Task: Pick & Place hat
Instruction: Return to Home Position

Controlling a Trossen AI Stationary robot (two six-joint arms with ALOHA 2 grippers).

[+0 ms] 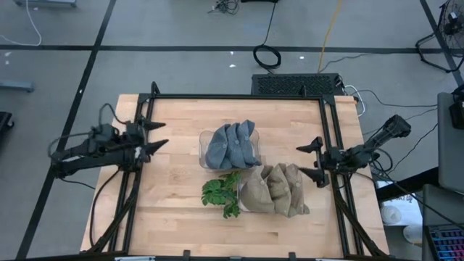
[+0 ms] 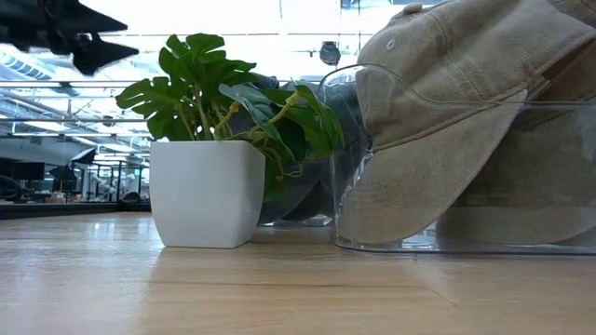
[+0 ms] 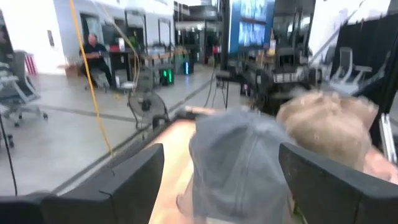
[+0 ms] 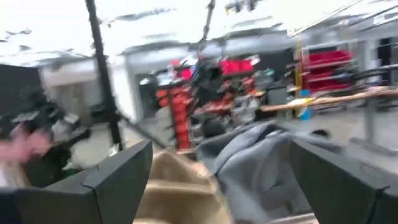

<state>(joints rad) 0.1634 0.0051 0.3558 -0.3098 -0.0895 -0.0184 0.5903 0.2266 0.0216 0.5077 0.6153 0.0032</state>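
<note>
A wooden table is seen across the centre of the high view. The left arm is stretched level along the table's left edge; the left gripper is pointed toward frame centre, fingers spread wide, nothing held. The right arm is angled in from the right edge; the right gripper is pointed left, fingers also spread wide, nothing held. Gray caps are stacked in the upper transparent bin at centre. Brown caps are packed in the lower transparent bin, just below and to the right. A potted plant is placed just beside the lower bin's left side.
</note>
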